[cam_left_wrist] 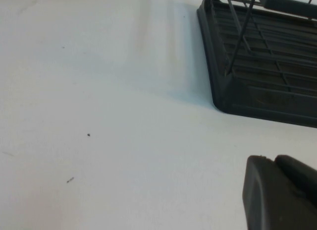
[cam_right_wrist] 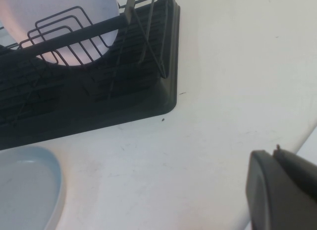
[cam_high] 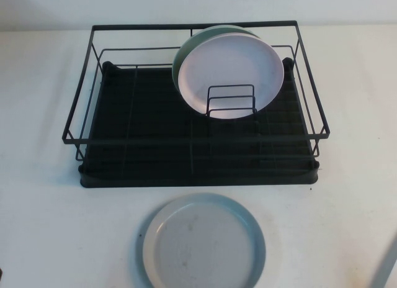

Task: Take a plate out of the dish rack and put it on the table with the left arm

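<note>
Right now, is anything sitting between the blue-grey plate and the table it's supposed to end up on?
Nothing visible. The plate already lies flat on the table, just in front of the dish rack. The left tool is off beside the rack's corner and the right tool beside the opposite corner, neither touching the plate.

No text, labels, brands or numbers readable anywhere I look: none on the plate [cam_high: 203, 241], the dish rack [cam_high: 195, 139] or the table [cam_high: 49, 220]. Only tiny dark specks on the tabletop.
</note>
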Tool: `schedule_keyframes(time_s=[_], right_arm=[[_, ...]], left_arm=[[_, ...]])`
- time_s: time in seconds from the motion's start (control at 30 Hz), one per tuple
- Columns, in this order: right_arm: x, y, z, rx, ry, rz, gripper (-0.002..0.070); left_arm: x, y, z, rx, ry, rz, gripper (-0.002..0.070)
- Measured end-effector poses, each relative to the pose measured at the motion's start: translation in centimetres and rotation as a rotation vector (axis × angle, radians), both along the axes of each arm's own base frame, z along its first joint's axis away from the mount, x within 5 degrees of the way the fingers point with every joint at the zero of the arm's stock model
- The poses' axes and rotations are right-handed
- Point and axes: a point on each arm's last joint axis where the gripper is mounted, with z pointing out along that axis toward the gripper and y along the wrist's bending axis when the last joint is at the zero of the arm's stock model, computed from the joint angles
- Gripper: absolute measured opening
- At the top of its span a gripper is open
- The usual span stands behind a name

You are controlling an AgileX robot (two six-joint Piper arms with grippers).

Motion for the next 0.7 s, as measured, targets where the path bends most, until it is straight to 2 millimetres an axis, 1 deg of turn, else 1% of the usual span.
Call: schedule_keyframes(time_s=[0.3, 0.7], right_arm=[[0.0, 0.0, 0.0, 0.0, 0.0, 0.0, -0.0016], [0.0, 0.0, 0.0, 0.0, 0.0, 0.0, -0.0018]], left_arm=[[-0.02, -0.17, 0.0, -0.009, 0.001, -0.028, -0.0002], [-0.01, -0.06, 0.0, 0.033, -0.003, -0.029, -0.0002]])
